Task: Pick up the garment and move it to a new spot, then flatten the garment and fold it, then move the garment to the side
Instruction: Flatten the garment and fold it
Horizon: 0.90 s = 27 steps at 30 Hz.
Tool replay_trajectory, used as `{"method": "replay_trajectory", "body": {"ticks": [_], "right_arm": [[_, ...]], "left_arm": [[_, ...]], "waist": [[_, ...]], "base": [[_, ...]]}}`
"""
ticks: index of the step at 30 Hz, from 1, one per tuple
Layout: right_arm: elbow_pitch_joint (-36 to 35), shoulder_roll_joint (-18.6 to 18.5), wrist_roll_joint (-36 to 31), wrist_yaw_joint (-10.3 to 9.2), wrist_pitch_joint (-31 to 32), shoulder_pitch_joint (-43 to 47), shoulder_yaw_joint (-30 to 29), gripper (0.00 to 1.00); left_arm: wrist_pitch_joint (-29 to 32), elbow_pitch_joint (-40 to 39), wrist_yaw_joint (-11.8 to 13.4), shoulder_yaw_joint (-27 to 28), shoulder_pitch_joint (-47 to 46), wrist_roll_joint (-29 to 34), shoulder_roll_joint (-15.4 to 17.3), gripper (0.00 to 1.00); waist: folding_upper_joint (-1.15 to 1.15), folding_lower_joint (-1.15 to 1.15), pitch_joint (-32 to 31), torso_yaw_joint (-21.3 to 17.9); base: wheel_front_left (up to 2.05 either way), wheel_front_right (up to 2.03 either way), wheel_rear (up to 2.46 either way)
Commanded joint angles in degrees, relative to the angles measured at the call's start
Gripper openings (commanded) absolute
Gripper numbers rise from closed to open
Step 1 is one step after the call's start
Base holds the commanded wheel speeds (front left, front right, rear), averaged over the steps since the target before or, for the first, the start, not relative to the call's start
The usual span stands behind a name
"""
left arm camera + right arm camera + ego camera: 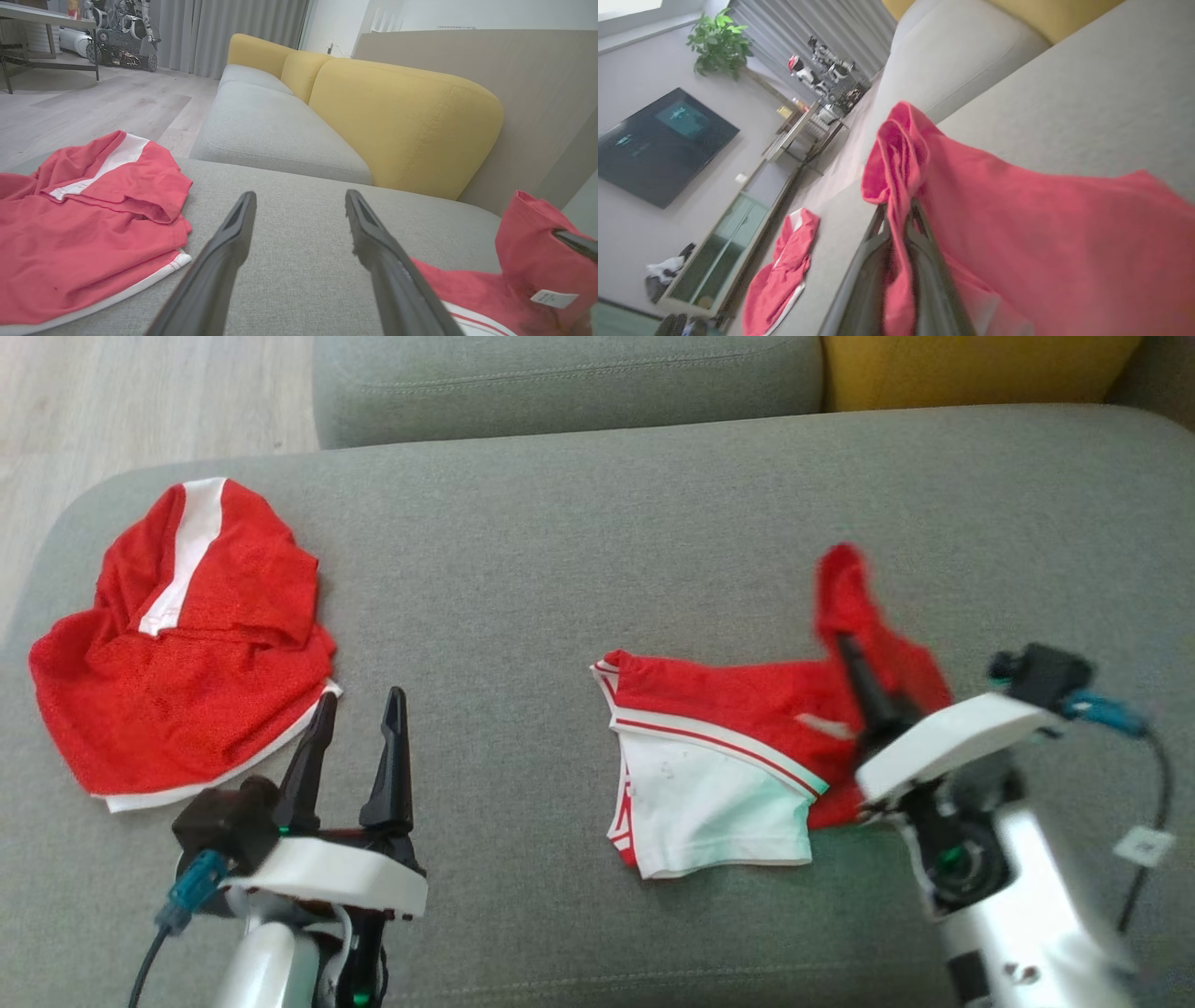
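Where R pincer (845, 649) is clenched on a bunched red edge of the garment (728, 709), that edge stands lifted off the grey sofa cushion (560, 569). Rest of garment lies on the cushion, right of centre in head view: red upper part, white lower part w/ red-white trim.
White label (553, 297): on the red cloth near R pincer.
L pincer (362, 700): released, fingers apart, nothing between them; over bare cushion at lower left, one tip just beside the white hem of item below.
2nd red garment (187, 663): crumpled, white stripe, at cushion's left end, well apart from the first.
Yellow backrest (971, 369): beyond cushion, far right.
Wood floor (140, 392): past cushion's far left corner.
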Motion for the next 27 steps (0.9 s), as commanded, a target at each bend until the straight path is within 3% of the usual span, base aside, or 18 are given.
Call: {"method": "replay_trajectory", "body": {"ticks": [1, 7, 19, 20, 21, 27], "right_arm": [[-2.6, 0.0, 1.5, -0.05, -1.0, -1.3, 3.1, 0.00], [-0.6, 0.0, 5.7, -0.05, -5.2, -1.2, 9.6, 0.00], [10.8, 0.0, 16.0, -0.05, -16.0, -6.0, 24.8, 0.00], [11.2, 0.0, 17.3, -0.05, -16.6, -6.5, 26.4, 0.39], [11.3, 0.0, 18.9, -0.05, -16.8, -6.9, 28.2, 1.00], [13.0, 0.0, 26.4, -0.05, -18.7, -9.4, 35.3, 1.00]], "left_arm": [[-0.7, -2.1, 0.3, 1.9, -1.4, -0.3, 0.3, 1.00], [-0.7, -2.0, 0.2, 1.7, -1.7, -0.6, 0.3, 1.00], [-0.7, -2.0, 0.5, 0.1, -3.4, -1.2, 0.3, 1.00], [-0.7, -1.9, 0.5, 0.1, -3.5, -1.2, 0.3, 1.00], [-0.7, -1.8, 0.6, 0.1, -3.6, -1.3, 0.3, 1.00], [-0.7, -1.5, 0.6, 0.3, -3.5, -1.3, 0.3, 1.00]], "waist": [[0.00, 0.00, 0.2, 0.3], [0.00, 0.00, 1.3, 1.4], [0.00, 0.00, 4.8, 4.8], [0.00, 0.00, 5.0, 5.0], [0.00, 0.00, 5.2, 5.1], [0.00, 0.00, 5.1, 5.0]], "base": [[0.00, 0.00, 0.00], [0.00, 0.00, 0.00], [0.00, 0.00, 0.00], [0.00, 0.00, 0.00], [0.00, 0.00, 0.00], [0.00, 0.00, 0.00]]}}
